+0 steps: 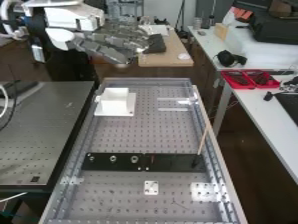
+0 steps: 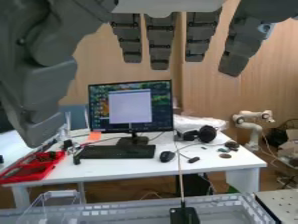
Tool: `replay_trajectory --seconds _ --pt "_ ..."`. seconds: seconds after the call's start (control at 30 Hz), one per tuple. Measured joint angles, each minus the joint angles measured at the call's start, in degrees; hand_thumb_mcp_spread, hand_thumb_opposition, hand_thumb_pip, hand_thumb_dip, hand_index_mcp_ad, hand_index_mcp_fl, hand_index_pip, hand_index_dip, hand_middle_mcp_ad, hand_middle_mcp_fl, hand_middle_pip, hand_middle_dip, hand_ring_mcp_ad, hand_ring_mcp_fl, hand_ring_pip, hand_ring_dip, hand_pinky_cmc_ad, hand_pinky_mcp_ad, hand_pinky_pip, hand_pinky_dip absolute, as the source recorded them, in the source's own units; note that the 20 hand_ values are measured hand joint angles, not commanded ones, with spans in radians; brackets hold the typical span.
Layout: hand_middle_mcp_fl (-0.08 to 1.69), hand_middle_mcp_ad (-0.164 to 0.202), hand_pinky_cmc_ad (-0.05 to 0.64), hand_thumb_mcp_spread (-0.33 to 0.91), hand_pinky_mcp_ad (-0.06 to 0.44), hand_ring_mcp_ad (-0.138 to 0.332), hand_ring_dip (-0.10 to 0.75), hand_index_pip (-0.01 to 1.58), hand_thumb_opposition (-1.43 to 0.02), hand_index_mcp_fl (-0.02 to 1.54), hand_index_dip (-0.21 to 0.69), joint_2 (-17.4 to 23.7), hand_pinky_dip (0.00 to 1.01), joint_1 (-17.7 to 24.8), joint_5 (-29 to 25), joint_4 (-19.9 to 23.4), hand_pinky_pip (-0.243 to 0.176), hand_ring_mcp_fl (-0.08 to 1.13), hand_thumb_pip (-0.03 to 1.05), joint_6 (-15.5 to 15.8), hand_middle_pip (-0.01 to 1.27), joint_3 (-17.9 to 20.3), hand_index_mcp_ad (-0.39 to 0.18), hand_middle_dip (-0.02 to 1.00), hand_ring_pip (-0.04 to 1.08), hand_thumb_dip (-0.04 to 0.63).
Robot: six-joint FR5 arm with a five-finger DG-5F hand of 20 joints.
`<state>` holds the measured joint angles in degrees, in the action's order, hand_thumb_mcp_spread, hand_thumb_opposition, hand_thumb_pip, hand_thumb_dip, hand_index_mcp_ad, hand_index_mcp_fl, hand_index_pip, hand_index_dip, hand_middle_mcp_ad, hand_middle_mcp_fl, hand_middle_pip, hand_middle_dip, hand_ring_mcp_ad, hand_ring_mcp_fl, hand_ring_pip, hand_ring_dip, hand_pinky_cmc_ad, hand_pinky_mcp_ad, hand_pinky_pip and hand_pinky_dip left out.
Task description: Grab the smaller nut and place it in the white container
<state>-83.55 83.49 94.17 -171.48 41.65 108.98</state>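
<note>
The hand [image 1: 110, 42] is raised at the upper left of the high view, beyond and well above the bench's far end. In the wrist view the hand [image 2: 159, 42] has straight, spread fingers and holds nothing. On the black bar [image 1: 174, 162] stand the smaller nut [image 1: 91, 158], the larger nut [image 1: 113, 158] and the bearing [image 1: 134, 159]. The white container [image 1: 115, 106] sits near the far left corner of the perforated bench, not far from the hand.
A thin rod [image 1: 203, 140] rises from the bar's right end. A small white plate [image 1: 151, 188] lies in front of the bar. Metal rails [image 1: 211, 145] edge the bench. To the right, a white table [image 1: 256, 107] bears red trays [image 1: 249, 79].
</note>
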Motion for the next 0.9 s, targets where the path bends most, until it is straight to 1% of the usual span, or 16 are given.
replay_trajectory --seconds 0.1,0.13,0.2,0.3,0.33,0.37,0.43,0.5,0.53,0.6,0.63,0.67,0.9 --pt "0.06 0.075 0.382 0.25 0.314 0.173 0.101 0.11 -0.73 0.06 0.307 0.94 0.25 -1.37 0.59 1.09 -0.075 0.0 0.56 0.23 0.12 2.2 -0.021 0.21 0.1 0.094" --pt "0.06 0.075 0.382 0.26 0.311 0.173 0.101 0.13 -0.73 0.07 0.305 1.24 0.25 -1.98 0.91 1.48 -0.075 0.0 0.57 0.24 0.12 2.93 -0.021 0.21 0.1 0.094" --pt "0.06 0.075 0.382 0.26 0.314 0.173 0.101 0.2 -0.73 0.07 0.297 1.55 0.25 -2.83 1.46 2.02 -0.075 0.0 0.63 0.17 0.12 3.89 -0.021 0.21 0.1 0.099" --pt "0.06 0.075 0.382 0.26 0.314 0.173 0.101 0.27 -0.73 0.07 0.281 2.07 0.25 -4.03 2.4 3.22 -0.075 0.0 0.64 0.45 0.12 5.54 -0.023 0.21 0.1 0.11" --pt "0.06 0.075 0.382 0.26 0.314 0.173 0.101 0.34 -0.73 0.07 0.279 2.27 0.25 -4.59 2.83 3.85 -0.075 0.0 0.64 0.65 0.13 6.33 -0.024 0.21 0.1 0.11" --pt "0.06 0.075 0.382 0.26 0.314 0.173 0.101 0.36 -0.73 0.06 0.265 2.36 0.25 -4.85 3.01 4.16 -0.075 0.0 0.64 0.76 0.12 6.7 -0.024 0.22 0.1 0.11" --pt "0.06 0.075 0.382 0.27 0.314 0.173 0.101 0.46 -0.73 0.06 0.25 2.51 0.25 -5.82 3.65 5.36 -0.075 0.0 0.64 1.16 0.13 7.98 -0.024 0.22 0.1 0.108" --pt "0.06 0.075 0.382 0.28 0.311 0.173 0.101 0.56 -0.73 0.07 0.251 2.42 0.25 -6.54 4.01 6.1 -0.075 0.0 0.64 1.03 0.13 8.83 -0.03 0.22 0.1 0.113" --pt "0.06 0.075 0.382 0.28 0.311 0.173 0.101 0.6 -0.73 0.06 0.248 2.28 0.25 -7.0 4.24 6.76 -0.075 0.0 0.65 0.86 0.13 9.51 -0.031 0.22 0.1 0.126" --pt "0.06 0.075 0.382 0.28 0.314 0.169 0.101 0.66 -0.73 0.06 0.243 2.03 0.25 -7.5 4.42 7.84 -0.075 0.0 0.65 0.79 0.13 10.52 -0.031 0.22 0.1 0.126" --pt "0.06 0.075 0.382 0.28 0.314 0.173 0.101 0.69 -0.74 0.06 0.241 1.88 0.25 -7.74 4.45 8.61 -0.075 0.0 0.67 0.81 0.13 11.13 -0.033 0.22 0.1 0.126" --pt "0.06 0.075 0.382 0.28 0.314 0.173 0.101 0.73 -0.75 0.06 0.234 1.77 0.25 -7.88 4.45 9.13 -0.075 0.0 0.69 0.84 0.13 11.54 -0.038 0.22 0.1 0.141" --pt "0.06 0.077 0.382 0.28 0.314 0.173 0.101 1.05 -0.75 0.02 0.232 0.65 0.25 -8.44 3.08 14.82 -0.075 0.0 0.7 0.63 0.13 15.31 -0.038 0.22 0.1 0.148"
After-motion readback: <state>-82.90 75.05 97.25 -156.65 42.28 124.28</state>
